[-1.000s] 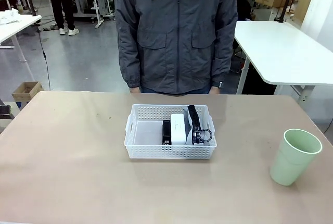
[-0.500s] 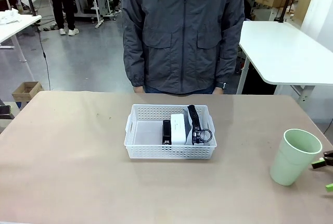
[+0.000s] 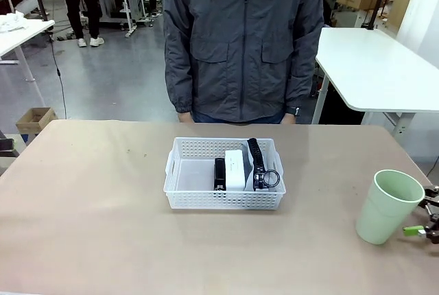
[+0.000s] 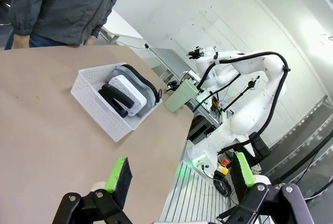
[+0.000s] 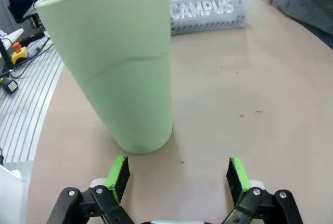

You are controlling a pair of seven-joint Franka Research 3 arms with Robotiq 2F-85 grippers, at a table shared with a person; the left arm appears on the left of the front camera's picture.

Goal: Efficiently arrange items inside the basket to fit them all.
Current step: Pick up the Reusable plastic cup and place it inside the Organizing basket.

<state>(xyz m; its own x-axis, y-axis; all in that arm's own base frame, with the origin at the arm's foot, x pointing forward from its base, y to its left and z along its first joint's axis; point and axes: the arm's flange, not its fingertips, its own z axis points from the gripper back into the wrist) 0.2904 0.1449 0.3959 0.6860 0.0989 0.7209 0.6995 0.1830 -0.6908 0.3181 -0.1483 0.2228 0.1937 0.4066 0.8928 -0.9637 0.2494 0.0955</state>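
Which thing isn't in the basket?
The pale green cup: it stands on the table, apart from the basket, while the stapler, white box and pouch sit inside.

My left gripper point(image 4: 181, 173) has black metal fingers with bright green pads point(image 4: 117, 174) and little silver screws point(image 4: 68, 198). My right gripper point(image 5: 177, 174) looks the same. My right arm point(image 4: 243, 120) is white and round, with thin black cables point(image 4: 250, 55). The person wears a dark grey zip jacket point(image 3: 243, 41), blue jeans point(image 3: 206, 116) and a dark wristwatch point(image 3: 291, 111).
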